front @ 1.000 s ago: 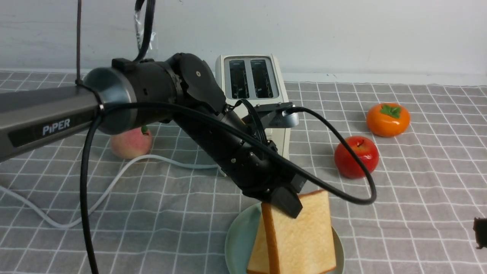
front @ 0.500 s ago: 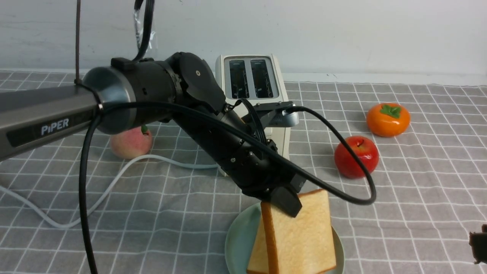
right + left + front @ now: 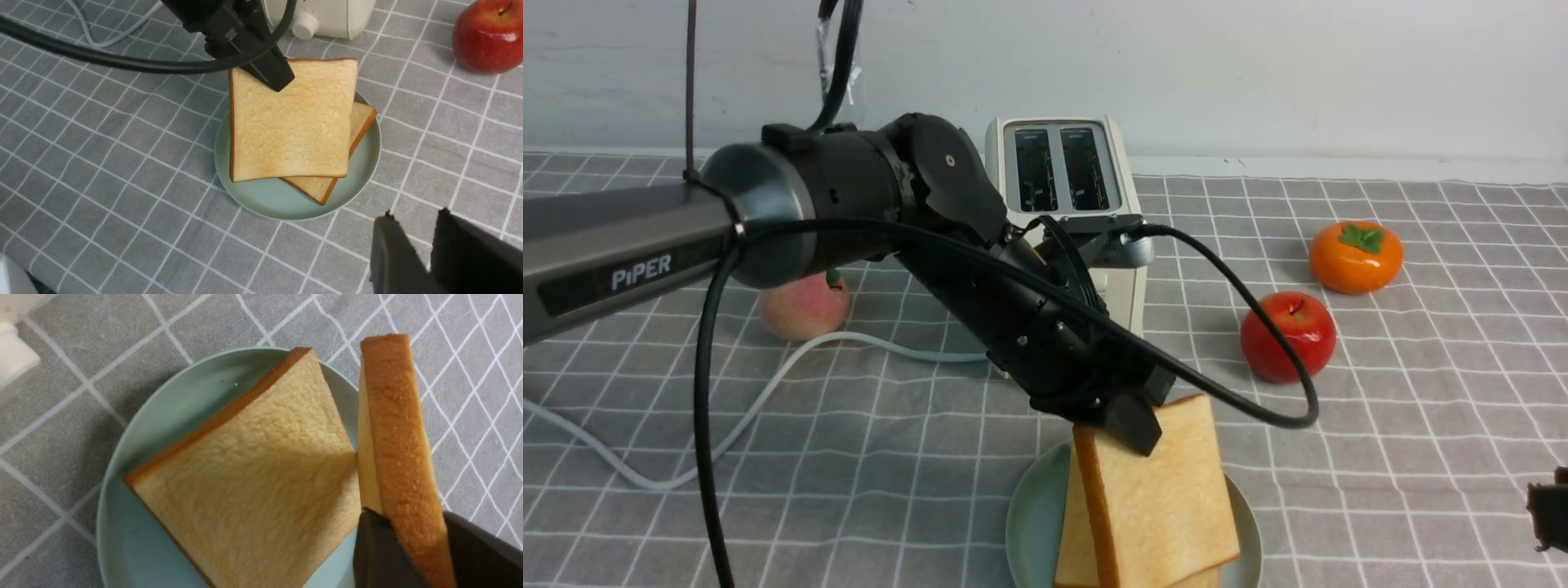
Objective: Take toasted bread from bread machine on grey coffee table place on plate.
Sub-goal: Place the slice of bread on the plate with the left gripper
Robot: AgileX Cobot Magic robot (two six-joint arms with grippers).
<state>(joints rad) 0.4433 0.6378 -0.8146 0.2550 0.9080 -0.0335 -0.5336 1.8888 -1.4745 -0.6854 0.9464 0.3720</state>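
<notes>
The right gripper [image 3: 413, 218] hovers high over the near right of the worktop [image 3: 849, 457], jaws slightly apart and empty. Beyond it, the plate [image 3: 261, 200] carries a flat slice [image 3: 253, 469]. A second slice [image 3: 1160, 490] stands tilted over this one, its top corner clamped in the left gripper [image 3: 404, 516]. The left arm [image 3: 980, 286] slopes down from the left, crossing in front of the bread machine [image 3: 1058, 167].

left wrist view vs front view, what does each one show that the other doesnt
Only the left wrist view: most of the face of the flat slice, and the crust edge of the upright slice end-on. Only the front view: the bread machine with both slots empty, apple, persimmon, peach. Both: plate, both slices, left gripper astride the upright one.
</notes>
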